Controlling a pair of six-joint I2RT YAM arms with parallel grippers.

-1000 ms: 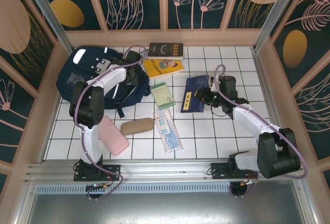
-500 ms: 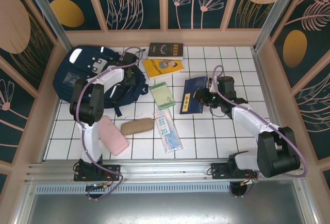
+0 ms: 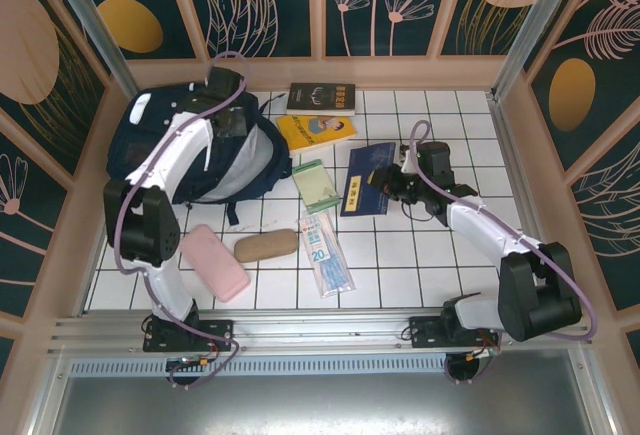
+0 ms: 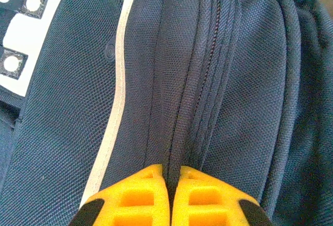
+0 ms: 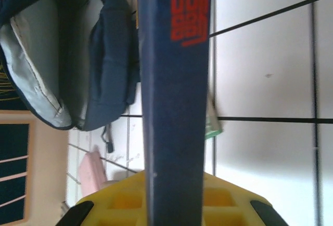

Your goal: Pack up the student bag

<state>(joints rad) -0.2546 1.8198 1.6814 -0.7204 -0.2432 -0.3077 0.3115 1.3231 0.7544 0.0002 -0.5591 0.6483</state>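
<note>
Left gripper [image 4: 169,197] is pinched shut on the bag [image 4: 250,80], sitting far left on the counter [image 3: 400,255], mouth gaping. Right gripper [image 5: 174,200] clamps a blue book [image 5: 174,106] mid-counter.

Lower right tiles [image 3: 400,265] are bare, but a yellow book [image 3: 316,131], green pad [image 3: 316,185] and blue book [image 3: 365,179] crowd the bag's [image 3: 135,140] open side.
</note>
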